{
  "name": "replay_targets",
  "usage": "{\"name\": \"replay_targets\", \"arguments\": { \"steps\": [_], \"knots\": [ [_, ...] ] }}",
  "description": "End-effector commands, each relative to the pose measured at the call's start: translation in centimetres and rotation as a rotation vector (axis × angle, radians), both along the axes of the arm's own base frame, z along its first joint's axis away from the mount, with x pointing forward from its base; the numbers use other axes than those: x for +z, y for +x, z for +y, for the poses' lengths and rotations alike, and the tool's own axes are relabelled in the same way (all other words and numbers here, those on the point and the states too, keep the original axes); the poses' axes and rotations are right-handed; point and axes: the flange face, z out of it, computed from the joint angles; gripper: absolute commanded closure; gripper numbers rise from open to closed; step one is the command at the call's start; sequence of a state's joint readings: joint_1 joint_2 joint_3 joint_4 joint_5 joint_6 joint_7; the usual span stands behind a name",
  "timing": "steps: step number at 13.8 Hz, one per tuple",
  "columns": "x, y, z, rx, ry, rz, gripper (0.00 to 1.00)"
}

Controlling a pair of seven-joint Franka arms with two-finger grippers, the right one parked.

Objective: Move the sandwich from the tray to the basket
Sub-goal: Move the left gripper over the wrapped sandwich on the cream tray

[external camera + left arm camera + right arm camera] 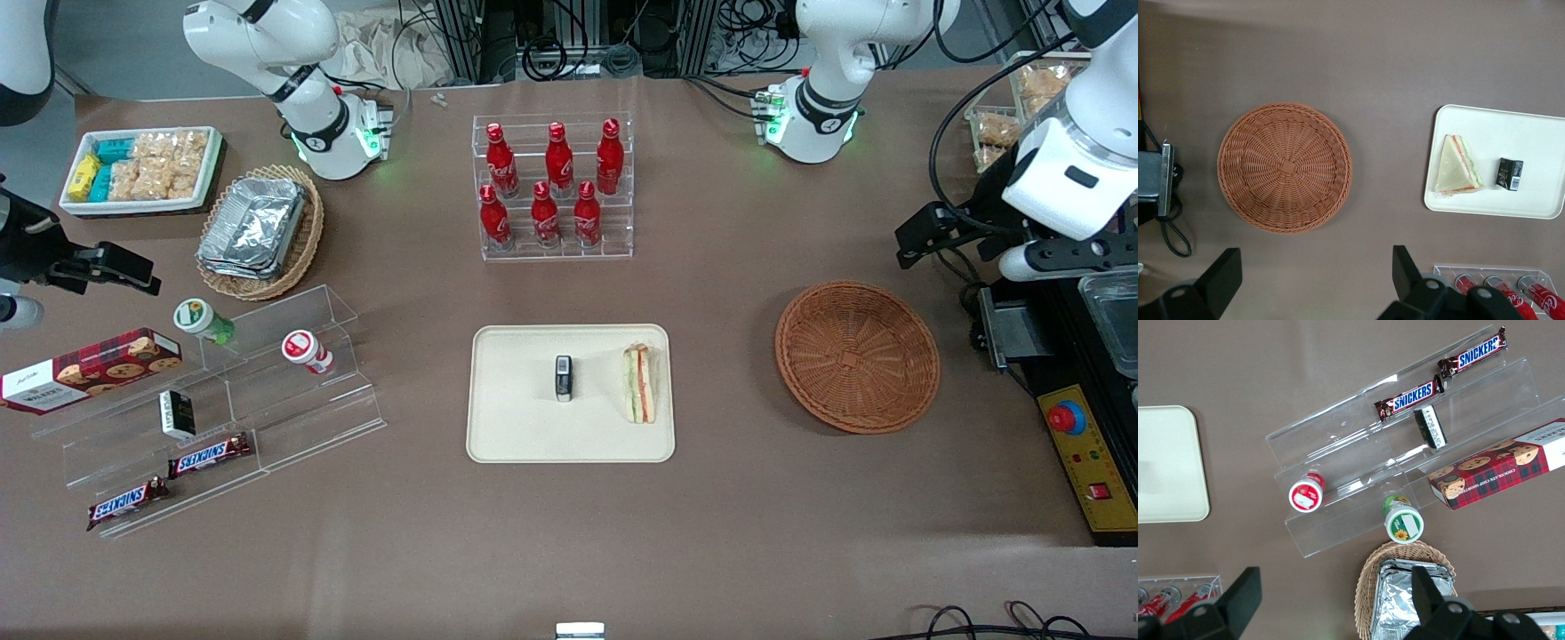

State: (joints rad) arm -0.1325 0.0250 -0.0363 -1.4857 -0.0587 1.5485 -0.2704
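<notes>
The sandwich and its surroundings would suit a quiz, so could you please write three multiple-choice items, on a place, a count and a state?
1. Where is the sandwich?
A) in the basket
B) on the tray
C) on the cookie box

2. How many red bottles stand in the clear rack?
A) four
B) five
C) six

3. How is the left gripper above the table?
A) open
B) shut on the sandwich
C) shut, empty

1 B: it lies there beside a black box.
2 C: two rows of three.
3 A: its fingers stand apart.
</notes>
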Motion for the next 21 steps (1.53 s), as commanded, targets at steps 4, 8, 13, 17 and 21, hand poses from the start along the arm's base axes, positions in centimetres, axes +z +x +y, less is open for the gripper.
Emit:
{"name": "replay_targets", "arguments": {
  "steps": [4, 8, 13, 17, 21],
  "knots": [
    [1.0, -0.8, 0.1, 0.005, 0.017, 0.030, 0.00],
    [-2.0, 0.0, -6.3, -0.049, 0.022, 0.044, 0.00],
    [-11.1, 2.3, -19.3, 0.054, 0.021, 0.015, 0.00],
    [-20.5, 3.1, -26.6, 0.085, 0.037, 0.003, 0.00],
    [-28.9, 3.1, -29.7, 0.009, 0.053, 0.043, 0.00]
  ]
}}
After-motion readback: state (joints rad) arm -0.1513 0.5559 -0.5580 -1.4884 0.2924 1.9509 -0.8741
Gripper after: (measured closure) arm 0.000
